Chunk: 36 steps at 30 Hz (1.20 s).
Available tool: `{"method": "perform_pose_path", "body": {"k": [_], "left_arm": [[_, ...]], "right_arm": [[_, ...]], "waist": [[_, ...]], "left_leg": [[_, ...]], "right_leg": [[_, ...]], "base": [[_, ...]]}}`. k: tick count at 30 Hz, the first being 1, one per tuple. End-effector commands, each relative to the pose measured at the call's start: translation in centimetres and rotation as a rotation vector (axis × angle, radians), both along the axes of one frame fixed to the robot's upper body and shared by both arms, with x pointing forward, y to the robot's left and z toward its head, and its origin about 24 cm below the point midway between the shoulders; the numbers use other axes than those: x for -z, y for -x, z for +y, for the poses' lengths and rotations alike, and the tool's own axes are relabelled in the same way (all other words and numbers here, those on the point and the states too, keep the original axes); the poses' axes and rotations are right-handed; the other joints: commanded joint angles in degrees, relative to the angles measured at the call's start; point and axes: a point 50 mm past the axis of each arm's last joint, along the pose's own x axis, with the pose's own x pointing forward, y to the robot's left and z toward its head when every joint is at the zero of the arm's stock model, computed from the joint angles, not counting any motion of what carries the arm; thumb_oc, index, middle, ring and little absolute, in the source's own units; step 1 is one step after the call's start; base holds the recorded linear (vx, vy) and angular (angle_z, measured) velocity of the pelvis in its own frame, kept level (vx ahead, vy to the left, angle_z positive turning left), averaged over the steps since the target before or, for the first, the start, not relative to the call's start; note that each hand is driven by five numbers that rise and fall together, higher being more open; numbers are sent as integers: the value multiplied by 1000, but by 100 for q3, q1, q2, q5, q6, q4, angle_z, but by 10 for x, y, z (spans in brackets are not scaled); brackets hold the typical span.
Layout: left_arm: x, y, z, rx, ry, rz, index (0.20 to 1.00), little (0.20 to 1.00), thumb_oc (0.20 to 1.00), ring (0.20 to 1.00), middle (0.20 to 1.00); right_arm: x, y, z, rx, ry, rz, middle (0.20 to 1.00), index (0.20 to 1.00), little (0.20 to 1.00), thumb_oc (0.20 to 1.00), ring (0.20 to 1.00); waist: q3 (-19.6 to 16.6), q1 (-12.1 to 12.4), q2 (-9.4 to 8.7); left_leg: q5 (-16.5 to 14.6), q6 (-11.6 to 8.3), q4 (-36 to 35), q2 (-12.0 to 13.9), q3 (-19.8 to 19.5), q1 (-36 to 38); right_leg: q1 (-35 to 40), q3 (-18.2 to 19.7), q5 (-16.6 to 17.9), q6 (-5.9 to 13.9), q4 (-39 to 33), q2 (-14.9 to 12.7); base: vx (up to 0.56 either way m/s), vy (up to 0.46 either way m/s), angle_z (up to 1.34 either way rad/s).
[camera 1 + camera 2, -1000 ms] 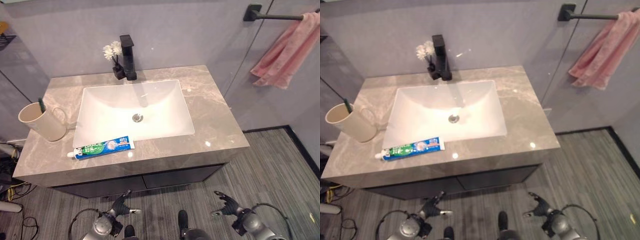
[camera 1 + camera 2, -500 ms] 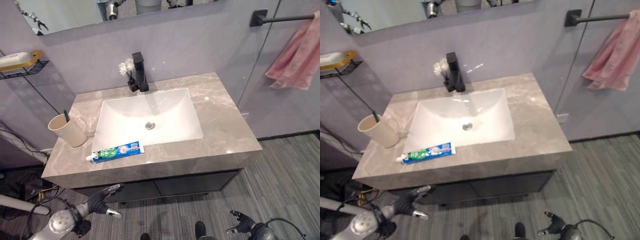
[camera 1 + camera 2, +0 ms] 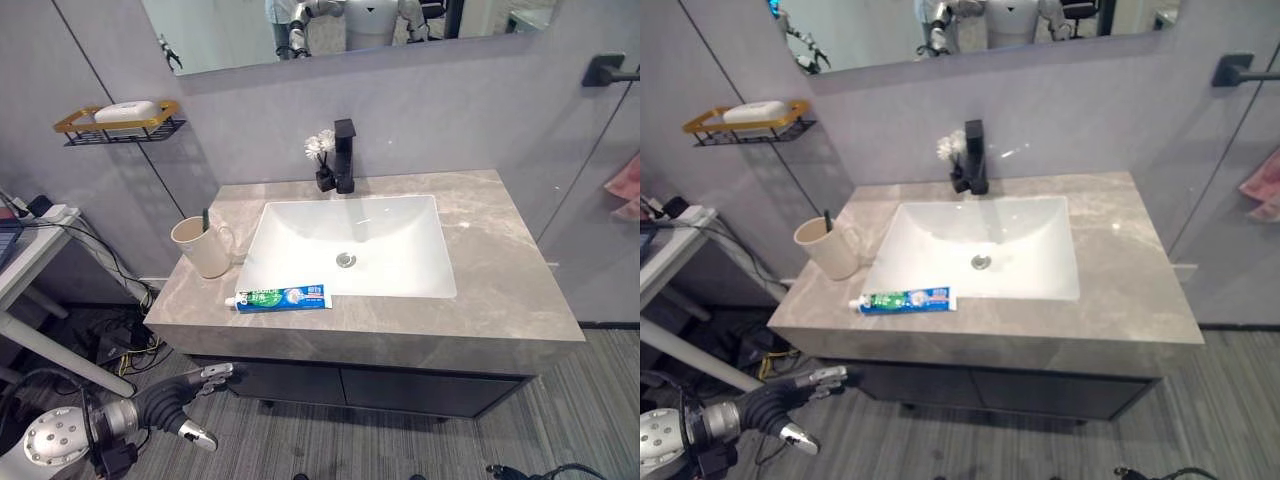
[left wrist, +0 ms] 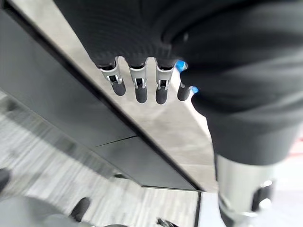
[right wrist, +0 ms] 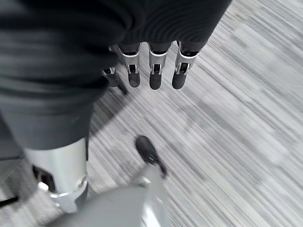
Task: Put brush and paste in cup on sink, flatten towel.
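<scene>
The pink towel (image 3: 626, 186) is cut off at the frame's right edge, a small bunched part hanging below the black wall bar (image 3: 606, 71); the brush (image 3: 206, 219) is mostly hidden inside the beige cup (image 3: 200, 247), its dark tip alone poking upright above the rim; the cup stands on the grey marble counter (image 3: 510, 265), left of the white sink basin (image 3: 352, 248); the paste tube (image 3: 280, 298) lies flat on the counter's front strip, just before the basin, long axis along the front edge, white cap toward the cup; its blue and green label carries print too small to read; the left hand (image 3: 188, 398) is raised just above counter height, in front of the counter's left corner, fingers straight and holding nothing; the right hand (image 5: 151, 71) hangs over the striped floor, its fingers likewise straight and empty; a black tap (image 3: 344, 157) with small white flowers (image 3: 320, 147) beside it stands behind the basin; a soap bar rests on the wall shelf (image 3: 120, 120)
</scene>
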Motion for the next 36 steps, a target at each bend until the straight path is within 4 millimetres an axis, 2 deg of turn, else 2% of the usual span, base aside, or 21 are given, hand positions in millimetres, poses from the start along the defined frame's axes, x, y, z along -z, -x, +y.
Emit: {"method": "perform_pose_path", "body": {"k": [1, 3, 4, 5, 6, 7, 8, 13, 15, 17, 24, 25, 28, 36], "left_arm": [[-44, -21, -4, 10, 31, -240, 1000, 1000, 1000, 1000, 1000], [-60, -27, -4, -8, 32, -348, 1000, 1000, 1000, 1000, 1000], [-60, -27, -4, -8, 31, -348, 1000, 1000, 1000, 1000, 1000], [-81, -34, 1, -70, 15, -535, 1000, 1000, 1000, 1000, 1000], [-81, -33, 1, -71, 14, -536, 1000, 1000, 1000, 1000, 1000], [-91, -37, 6, -110, -54, -670, 1000, 1000, 1000, 1000, 1000], [-92, -38, 12, -153, -77, -723, 1000, 1000, 1000, 1000, 1000], [-84, -45, 30, -228, -307, -842, 1000, 1000, 1000, 1000, 1000], [-74, -48, 37, -254, -367, -840, 1000, 1000, 1000, 1000, 1000], [-75, -54, 33, -202, -473, -889, 1000, 1000, 1000, 1000, 1000], [-54, -61, 24, -227, -420, -860, 1000, 1000, 1000, 1000, 1000], [-41, -64, 27, -276, -395, -817, 1000, 1000, 1000, 1000, 1000], [-38, -67, 26, -275, -411, -820, 1000, 1000, 1000, 1000, 1000], [-34, -68, 27, -301, -398, -817, 1000, 1000, 1000, 1000, 1000]], "right_arm": [[1, -21, 14, 5, -44, -70, 1000, 1000, 1000, 1000, 1000], [3, -20, 19, -5, -61, -69, 1000, 1000, 1000, 1000, 1000], [3, -20, 19, -5, -61, -69, 1000, 1000, 1000, 1000, 1000], [7, -11, 24, -16, -75, -49, 1000, 1000, 1000, 1000, 1000], [7, -11, 24, -17, -75, -49, 1000, 1000, 1000, 1000, 1000], [9, 0, 24, 26, -84, -32, 1000, 1000, 1000, 1000, 1000], [10, 5, 24, 45, -89, -26, 1000, 1000, 1000, 1000, 1000], [11, 18, 19, 92, -82, -2, 1000, 1000, 1000, 1000, 1000], [10, 20, 15, 105, -74, -1, 1000, 1000, 1000, 1000, 1000], [8, 16, 13, 112, -68, -20, 1000, 1000, 1000, 1000, 1000], [3, 5, 9, 113, -59, -66, 1000, 1000, 1000, 1000, 1000], [2, -1, 12, 96, -74, -89, 1000, 1000, 1000, 1000, 1000], [1, -4, 13, 91, -84, -107, 1000, 1000, 1000, 1000, 1000], [4, 4, 13, 88, -70, -71, 1000, 1000, 1000, 1000, 1000]], "waist": [[53, 6, -363], [30, 45, -401], [32, 43, -402], [21, 86, -462], [24, 80, -463], [27, 93, -506], [30, 81, -531], [34, 22, -601], [49, -31, -625], [66, -89, -644], [132, -223, -699], [165, -307, -747], [204, -368, -766], [218, -416, -789]], "left_leg": [[309, 60, 52, -121, 6, -46], [304, 55, 52, -119, -2, -52], [303, 55, 52, -119, -1, -50], [295, 50, 52, -112, -11, -60], [294, 49, 52, -112, -12, -57], [279, 43, 52, -104, -26, -66], [273, 40, 52, -97, -27, -69], [218, 39, 52, -78, -18, -115], [203, 41, 52, -75, 13, -127], [184, 40, 52, -70, 32, -154], [138, 41, 52, -23, 210, -275], [127, 42, 52, 14, 295, -337], [122, 44, 52, 21, 363, -373], [84, 68, 52, -23, 581, -494]], "right_leg": [[-89, 127, 81, 355, 384, -468], [-68, 118, 93, 353, 342, -462], [-66, 119, 93, 353, 340, -462], [-29, 100, 103, 356, 270, -448], [-24, 98, 104, 356, 267, -447], [-11, 87, 107, 362, 235, -440], [-13, 83, 108, 365, 223, -437], [-46, 111, 110, 372, 192, -418], [-74, 139, 121, 377, 183, -416], [-119, 164, 141, 395, 175, -418], [-366, 361, 234, 417, 106, -368], [-474, 445, 273, 415, 78, -338], [-550, 516, 315, 427, 46, -328], [-869, 744, 429, 502, 1, -381]], "base": [[8, -11, 14], [10, -12, 10], [11, -18, 4], [0, 0, 0], [14, -14, 4], [9, 0, 5], [7, -3, 7], [0, 0, 1], [-1, 8, -2], [-4, 8, -2], [-11, 16, -8], [-7, 15, -27], [-9, 24, -23], [-9, 33, -20]]}}
